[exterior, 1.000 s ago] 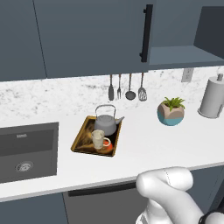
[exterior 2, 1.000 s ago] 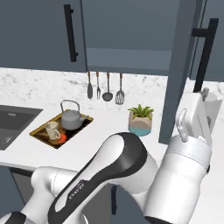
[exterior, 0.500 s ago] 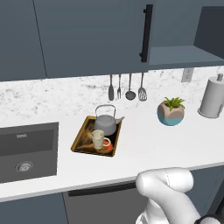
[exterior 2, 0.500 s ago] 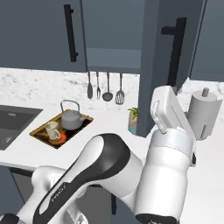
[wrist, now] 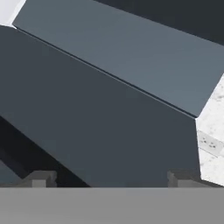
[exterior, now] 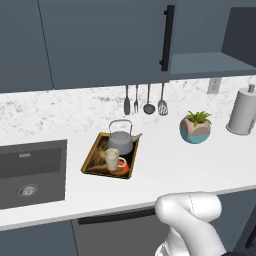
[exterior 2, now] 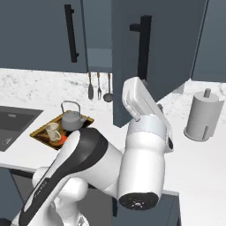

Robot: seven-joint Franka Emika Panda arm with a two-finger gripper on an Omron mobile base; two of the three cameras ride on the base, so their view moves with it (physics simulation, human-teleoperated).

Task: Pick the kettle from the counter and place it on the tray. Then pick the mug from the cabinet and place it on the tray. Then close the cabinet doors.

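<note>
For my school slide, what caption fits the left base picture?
Grey metal kettle and small cream mug sit on the golden-rimmed tray on the white marble counter.

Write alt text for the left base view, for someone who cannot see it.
A grey kettle and a cream mug sit on a golden-rimmed tray on a white marble counter. A dark sink lies left; a potted plant and paper-towel roll stand right, under slate-blue cabinets.
</note>
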